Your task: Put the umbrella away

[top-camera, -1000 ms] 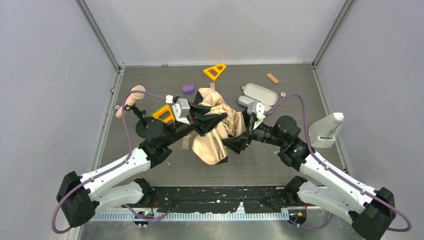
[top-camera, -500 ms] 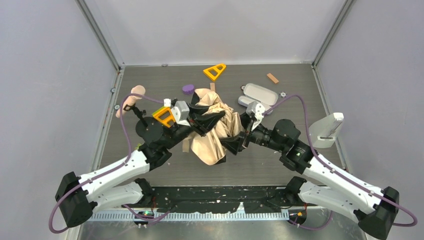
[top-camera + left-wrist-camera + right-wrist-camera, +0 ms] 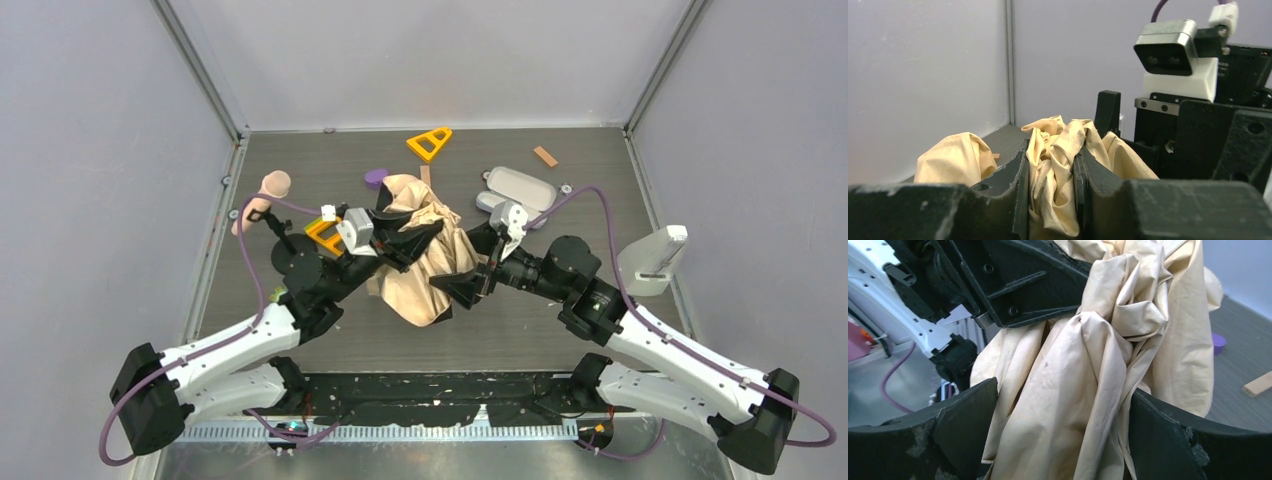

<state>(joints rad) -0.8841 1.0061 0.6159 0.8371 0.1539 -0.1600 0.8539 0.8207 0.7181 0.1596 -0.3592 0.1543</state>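
Near the table's (image 3: 560, 330) left edge stands a pink-headed microphone (image 3: 272, 184), with an orange triangle (image 3: 324, 236) just right of it, beside the left arm's wrist. The left claw (image 3: 405, 240) is nearly closed. The left wrist view shows its two fingers (image 3: 1015, 180) pinching a bunched fold of the umbrella's cloth between them. The umbrella (image 3: 425, 262) is a crumpled beige mass over the middle of the table, between the two arms. Whether its lower end rests on the table cannot be told. The right claw (image 3: 458, 286) sits at its right side, jaws spread wide, and cloth hangs in the gap without being squeezed. Toward the far right corner lies a lavender-grey case (image 3: 520, 187).
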